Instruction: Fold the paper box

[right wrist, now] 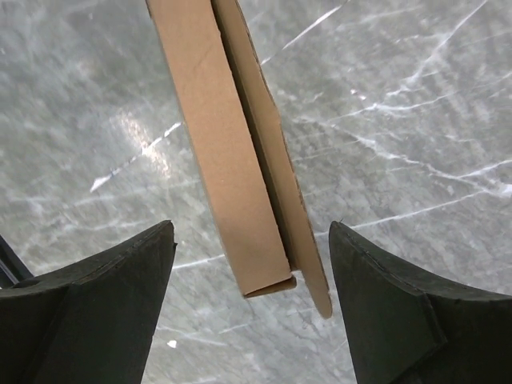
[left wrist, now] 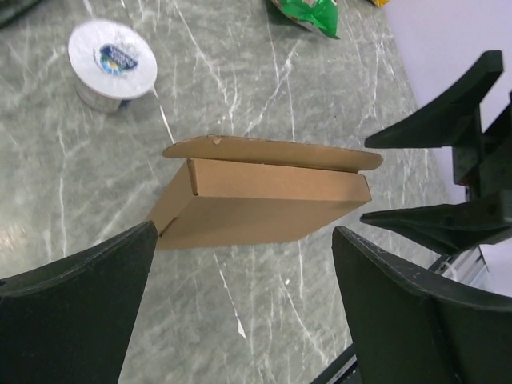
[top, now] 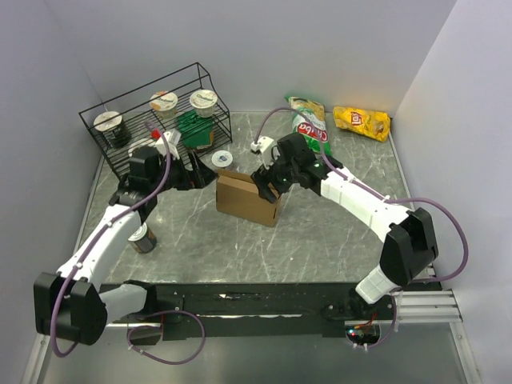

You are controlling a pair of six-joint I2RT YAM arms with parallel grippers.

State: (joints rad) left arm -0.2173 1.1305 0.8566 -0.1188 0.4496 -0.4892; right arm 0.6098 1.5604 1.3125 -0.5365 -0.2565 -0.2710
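Observation:
The paper box (top: 248, 200) is plain brown cardboard, folded into a flat box with its lid flap still open that stands on the middle of the table. My left gripper (top: 200, 174) is just left of it and open. In the left wrist view the box (left wrist: 264, 200) lies beyond my spread fingers (left wrist: 80, 304), its lid overhanging slightly. My right gripper (top: 268, 182) hovers over the box's right end, open. In the right wrist view the box's end (right wrist: 228, 160) sits between the two fingers (right wrist: 384, 296) without touching either, and the lid flap stands a little apart from the side wall.
A black wire rack (top: 152, 120) with yogurt cups stands at the back left. A single yogurt cup (top: 222, 158) sits behind the box. A green chip bag (top: 310, 120) and a yellow one (top: 362, 122) lie at the back right. A dark can (top: 144, 238) stands by my left arm.

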